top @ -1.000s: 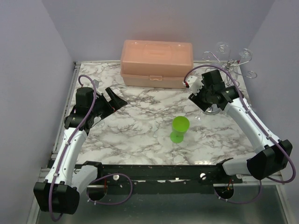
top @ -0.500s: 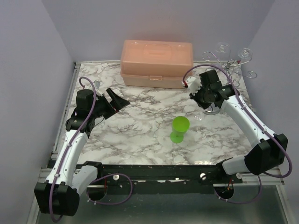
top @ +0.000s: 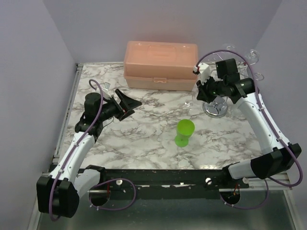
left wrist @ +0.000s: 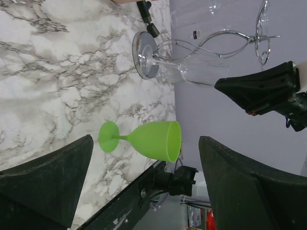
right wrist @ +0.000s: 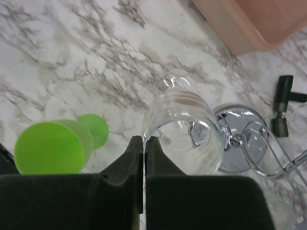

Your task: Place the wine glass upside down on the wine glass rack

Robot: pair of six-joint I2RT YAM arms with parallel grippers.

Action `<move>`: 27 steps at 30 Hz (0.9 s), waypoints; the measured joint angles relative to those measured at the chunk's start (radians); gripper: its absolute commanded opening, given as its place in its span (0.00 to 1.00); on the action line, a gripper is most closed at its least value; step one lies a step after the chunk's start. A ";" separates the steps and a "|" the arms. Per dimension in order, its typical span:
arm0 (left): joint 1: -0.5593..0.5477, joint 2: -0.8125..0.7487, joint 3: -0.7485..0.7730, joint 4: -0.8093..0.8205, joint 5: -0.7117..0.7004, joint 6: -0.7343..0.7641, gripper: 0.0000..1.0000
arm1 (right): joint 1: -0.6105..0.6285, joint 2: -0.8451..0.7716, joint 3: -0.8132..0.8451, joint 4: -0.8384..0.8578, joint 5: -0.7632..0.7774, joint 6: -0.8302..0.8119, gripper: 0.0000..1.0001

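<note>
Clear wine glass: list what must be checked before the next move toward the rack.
1. Grip: right end effector is shut on the rim of the clear wine glass - ok.
2. Glass turned upside down: mouth faces the wrist camera, foot points away toward the table - not ok.
3. Foot clear of the wine glass rack base: they sit close together and the gap is unclear - cannot tell.
4. A free looping arm on the rack: the top is partly hidden by the right arm - cannot tell.
5. Green glass out of the way: upright mid-table, apart from the held glass - ok.
6. Left end effector clear: open, empty, away from the rack - ok.
</note>
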 measured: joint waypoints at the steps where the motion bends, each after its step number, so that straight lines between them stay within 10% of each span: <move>1: -0.007 0.006 0.000 0.012 0.002 -0.009 0.95 | 0.000 0.000 0.021 0.002 -0.027 0.012 0.00; 27: -0.163 0.279 0.321 0.170 0.005 -0.080 0.77 | -0.028 -0.017 0.222 0.355 -0.534 0.574 0.00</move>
